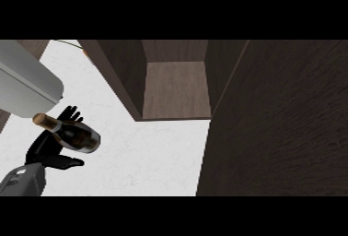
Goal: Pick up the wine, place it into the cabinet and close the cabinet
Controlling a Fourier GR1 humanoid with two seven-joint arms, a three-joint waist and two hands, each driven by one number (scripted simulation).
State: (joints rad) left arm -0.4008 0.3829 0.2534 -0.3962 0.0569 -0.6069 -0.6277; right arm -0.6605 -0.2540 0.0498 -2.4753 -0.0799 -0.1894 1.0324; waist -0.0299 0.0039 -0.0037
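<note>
Wine bottle (pixel 73 133): likely glass, heavy, slippery, fragile; tilted, neck pointing far-left.
Left hand (pixel 45 150): near left, fingers and thumb open either side of the bottle's body.
Cabinet (pixel 175 87): open, farther right.

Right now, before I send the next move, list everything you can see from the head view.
wine bottle: one, dark glass with a tan neck, tilted, at left on the counter
cabinet: one, dark brown with a lighter brown inside, open, top centre
cabinet door: one, dark brown, swung open, fills the right side
counter: one, white, centre and left
pale grey rounded object: one, upper left, cannot tell what it is
left forearm: one, grey, lower left corner
left hand: one, black, open, at the wine bottle
right hand: not in view
</note>
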